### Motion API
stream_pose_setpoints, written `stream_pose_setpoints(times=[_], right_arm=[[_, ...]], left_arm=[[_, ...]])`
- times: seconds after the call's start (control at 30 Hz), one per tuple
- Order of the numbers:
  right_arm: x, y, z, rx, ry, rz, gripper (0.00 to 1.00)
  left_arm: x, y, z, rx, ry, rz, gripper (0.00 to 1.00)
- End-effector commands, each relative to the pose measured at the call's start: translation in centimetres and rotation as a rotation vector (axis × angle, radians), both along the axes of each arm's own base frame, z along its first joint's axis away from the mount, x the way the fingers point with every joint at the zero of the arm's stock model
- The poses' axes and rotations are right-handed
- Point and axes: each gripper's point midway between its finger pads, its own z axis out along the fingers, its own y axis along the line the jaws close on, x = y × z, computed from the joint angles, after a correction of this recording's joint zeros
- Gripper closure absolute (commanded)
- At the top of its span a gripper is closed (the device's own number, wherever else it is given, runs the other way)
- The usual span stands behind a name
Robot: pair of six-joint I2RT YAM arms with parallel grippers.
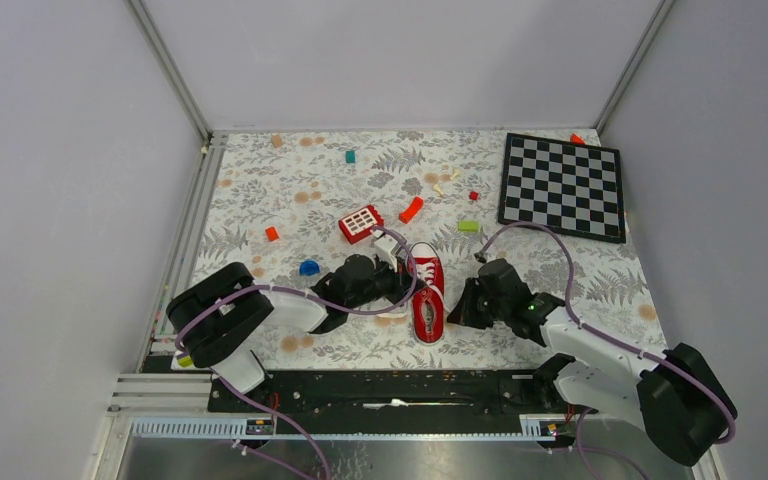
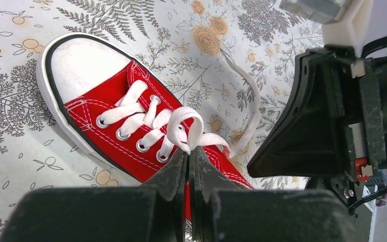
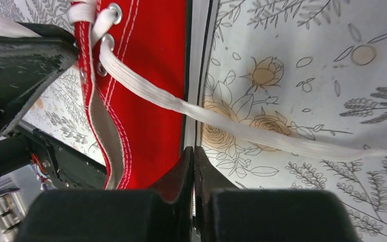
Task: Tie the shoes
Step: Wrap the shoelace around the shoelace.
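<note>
Lying just toward 6 o'clock of the table's [image 1: 290, 190] middle, the sneaker [image 1: 427, 290] runs its long axis from 12 to 6, with the white toe cap [image 2: 80, 65] at 12 and the heel toward the arms. At its 9 o'clock the left gripper [image 2: 189, 154] is pinched shut on a lace loop [image 2: 186, 123], and its bulk leaves the heel in view. At 3 o'clock the right gripper [image 3: 194, 151] is closed tight beside the sole [image 3: 200, 50] and holds nothing I can see. A loose lace [image 3: 282, 138] trails past it. From overhead the lacing is hard to make out.

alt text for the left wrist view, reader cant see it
A red sneaker lies on a floral tablecloth, its white lace loop pinched at the tips of the shut left gripper. Black parts of the right arm fill the right side.
</note>
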Motion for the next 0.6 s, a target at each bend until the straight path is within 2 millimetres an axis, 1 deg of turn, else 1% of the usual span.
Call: stream_pose_setpoints(times=[0.0,0.03,0.2,0.3,0.37,0.43,0.47,0.53,0.57], right_arm=[[-0.4,2.1,0.8,0.115,0.016,0.027,1.0],[-0.3,2.8,1.1,0.133,0.003,0.04,1.0],[-1.3,5.6,1.2,0.148,0.011,0.112,1.0],[-1.1,6.1,1.4,0.144,0.01,0.121,1.0],[-0.7,5.5,1.7,0.105,-0.019,0.112,1.0],[0.1,3.6,1.9,-0.004,-0.081,0.103,0.99],[0.2,3.0,2.2,-0.045,-0.101,0.112,0.93],[1.0,1.0,2.5,-0.152,-0.15,0.096,0.73],[1.2,0.3,2.7,-0.195,-0.165,0.092,0.67]], left_arm=[[0.5,-0.6,2.5,-0.074,-0.054,0.007,1.0],[0.5,-0.6,2.4,-0.073,-0.052,0.007,1.0],[0.4,-0.6,2.3,-0.068,-0.056,0.001,1.0],[0.4,-0.5,2.3,-0.068,-0.056,0.001,1.0],[0.3,-0.5,2.2,-0.066,-0.054,-0.001,1.0],[0.3,-0.4,2.1,-0.064,-0.051,-0.003,1.0],[0.2,-0.4,2.1,-0.062,-0.051,-0.005,1.0],[0.2,-0.4,2.0,-0.061,-0.05,-0.006,1.0],[0.2,-0.4,2.0,-0.061,-0.049,-0.008,1.0]])
